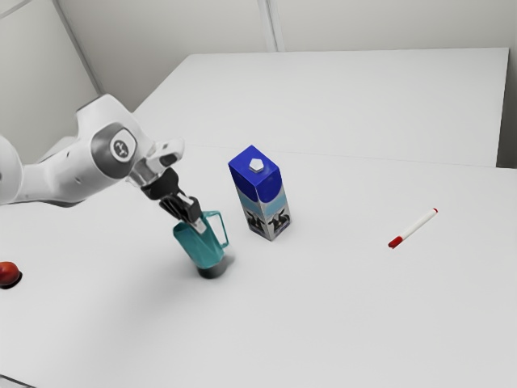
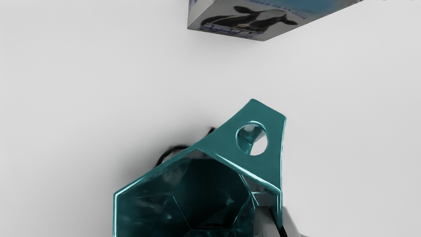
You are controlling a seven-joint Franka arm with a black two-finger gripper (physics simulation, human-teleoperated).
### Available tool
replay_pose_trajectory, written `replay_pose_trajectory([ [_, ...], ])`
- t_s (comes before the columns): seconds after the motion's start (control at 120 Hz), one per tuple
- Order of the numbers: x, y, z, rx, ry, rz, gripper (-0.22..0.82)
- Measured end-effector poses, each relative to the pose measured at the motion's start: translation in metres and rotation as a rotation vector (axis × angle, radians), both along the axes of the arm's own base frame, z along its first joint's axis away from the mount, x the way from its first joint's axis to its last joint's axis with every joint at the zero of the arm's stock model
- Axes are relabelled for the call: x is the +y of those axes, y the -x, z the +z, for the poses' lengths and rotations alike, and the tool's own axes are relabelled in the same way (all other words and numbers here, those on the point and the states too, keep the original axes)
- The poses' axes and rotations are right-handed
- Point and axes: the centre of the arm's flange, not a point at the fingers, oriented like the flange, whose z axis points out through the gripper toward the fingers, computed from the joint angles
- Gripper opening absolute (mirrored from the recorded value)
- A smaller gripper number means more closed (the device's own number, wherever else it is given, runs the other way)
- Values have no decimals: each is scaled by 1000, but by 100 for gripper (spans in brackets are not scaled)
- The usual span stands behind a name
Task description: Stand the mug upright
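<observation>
My gripper (image 1: pixel 199 224) is pinching the mug (image 1: pixel 203 246) by its wall at the rim, one finger (image 2: pixel 265 221) inside, the other outside. Mug is tilted, mouth end leaning to the exterior view's left, handle toward the upright milk carton (image 1: pixel 260 194) near it; can't tell if the base touches the table (image 1: pixel 339 323).

White arm (image 1: pixel 69 171), smooth rounded shells. Dark-grey band (image 1: pixel 103 152) around round badge (image 1: pixel 122 147) with pale marking. Silvery metal joint (image 1: pixel 149 171) just beside badge; beyond it, black gripper (image 1: pixel 199 225), light-grey fingers (image 2: pixel 265 220).
</observation>
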Motion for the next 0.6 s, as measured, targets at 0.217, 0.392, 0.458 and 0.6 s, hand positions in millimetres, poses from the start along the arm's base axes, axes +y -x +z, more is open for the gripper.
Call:
replay_pose_trajectory([
  [0.217, 7, -9, 11, -32, -112, -31, -18],
  [0.392, 12, -21, 24, -65, -202, -60, -18],
  [0.458, 12, -24, 24, -75, -231, -71, -18],
  [0.6, 10, -28, 21, -105, -265, -78, -18],
])
